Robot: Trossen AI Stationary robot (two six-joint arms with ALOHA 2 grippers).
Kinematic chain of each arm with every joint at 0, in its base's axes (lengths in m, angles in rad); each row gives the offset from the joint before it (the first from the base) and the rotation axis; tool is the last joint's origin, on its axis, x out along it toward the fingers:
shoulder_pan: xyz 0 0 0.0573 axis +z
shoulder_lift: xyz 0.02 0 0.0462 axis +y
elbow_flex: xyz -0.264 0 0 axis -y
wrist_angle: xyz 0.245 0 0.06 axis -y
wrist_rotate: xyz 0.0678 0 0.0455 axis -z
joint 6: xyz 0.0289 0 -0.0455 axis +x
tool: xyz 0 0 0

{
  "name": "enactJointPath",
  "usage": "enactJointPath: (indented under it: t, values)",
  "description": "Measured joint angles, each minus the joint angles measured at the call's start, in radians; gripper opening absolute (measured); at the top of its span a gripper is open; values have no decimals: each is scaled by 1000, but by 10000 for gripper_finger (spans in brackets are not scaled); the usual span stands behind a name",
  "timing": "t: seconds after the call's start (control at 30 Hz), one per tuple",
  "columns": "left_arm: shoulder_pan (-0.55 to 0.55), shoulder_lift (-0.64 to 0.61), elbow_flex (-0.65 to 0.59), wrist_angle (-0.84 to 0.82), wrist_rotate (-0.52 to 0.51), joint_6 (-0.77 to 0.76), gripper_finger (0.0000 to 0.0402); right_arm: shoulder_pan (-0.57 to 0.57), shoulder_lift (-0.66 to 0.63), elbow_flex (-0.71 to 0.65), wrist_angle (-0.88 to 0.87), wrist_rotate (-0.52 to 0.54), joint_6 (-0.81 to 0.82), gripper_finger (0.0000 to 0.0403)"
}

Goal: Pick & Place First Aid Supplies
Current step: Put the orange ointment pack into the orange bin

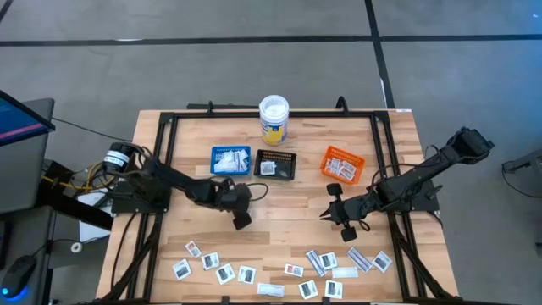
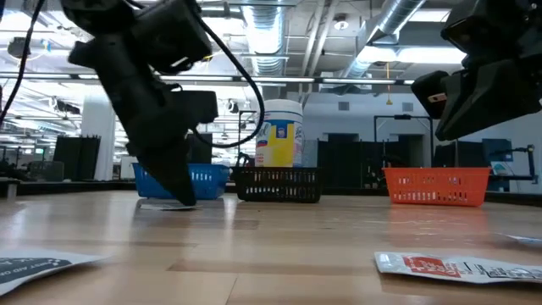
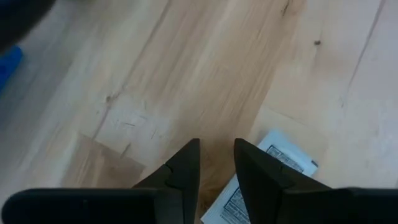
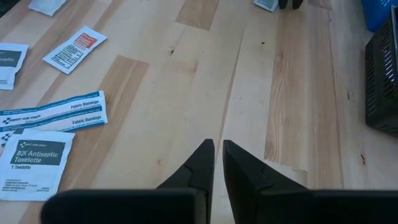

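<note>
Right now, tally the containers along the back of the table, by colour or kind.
blue tray: 1
black tray: 1
orange tray: 1
white-lidded tub: 1
Total: 4

Packet point(image 3: 261, 177) half behind end effector point(image 3: 216, 163)

Small flat paper packets point(image 1: 315, 264) lay scattered along the worktop's near edge, some narrow white-and-blue strips, others squarish white with dark or red marks; more filled the far trays.
</note>
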Motion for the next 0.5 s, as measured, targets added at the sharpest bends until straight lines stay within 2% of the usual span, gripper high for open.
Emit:
enactJointPath:
  t: [0.07,0.2,0.3,0.5]
  values:
    - [6,-1,1,-1,20,2,99,0,0,0,0,0,0,27]
    - [-1,-5,1,-1,50,149,109,1,0,0,0,0,0,29]
    - [-8,-27,-1,-8,94,216,132,1,0,0,0,0,0,29]
    - [-26,-112,0,-6,67,266,184,1,0,0,4,0,0,27]
